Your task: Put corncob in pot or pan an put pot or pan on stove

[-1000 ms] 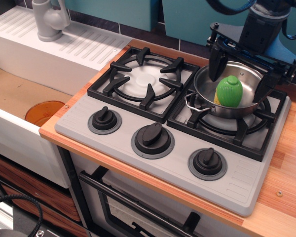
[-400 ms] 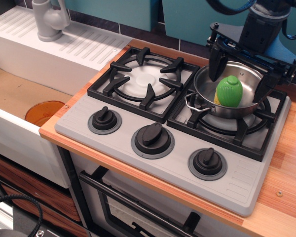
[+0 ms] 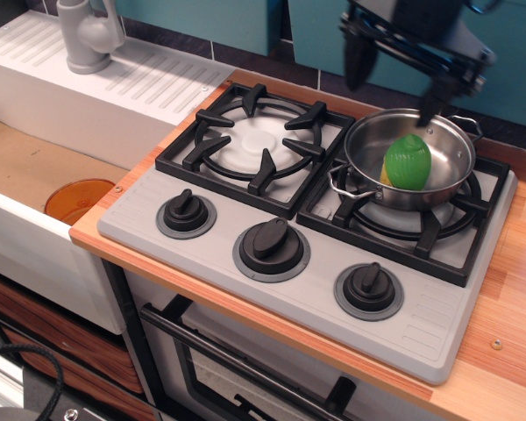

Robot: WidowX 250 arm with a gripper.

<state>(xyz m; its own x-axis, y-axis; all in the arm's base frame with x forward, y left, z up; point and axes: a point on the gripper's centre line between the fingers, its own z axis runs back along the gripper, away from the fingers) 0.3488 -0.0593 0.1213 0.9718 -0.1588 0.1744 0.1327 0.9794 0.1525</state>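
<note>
The green corncob (image 3: 408,161) with a yellow end lies inside the shiny steel pot (image 3: 447,167). The pot rests on the right grate of the grey stove (image 3: 316,281), with its loop handles at front left and back right. My gripper (image 3: 394,74) is open and empty, raised above the pot's back rim, its black fingers (image 3: 356,61) spread wide and clear of the pot.
The left burner grate (image 3: 261,142) is bare. Three black knobs (image 3: 272,241) line the stove front. An orange disc (image 3: 79,200) lies in the sink at left, with a grey faucet (image 3: 88,35) behind. A wooden counter (image 3: 508,298) runs along the right.
My gripper has risen up and back, away from the pot. The pot and corncob stay on the right burner.
</note>
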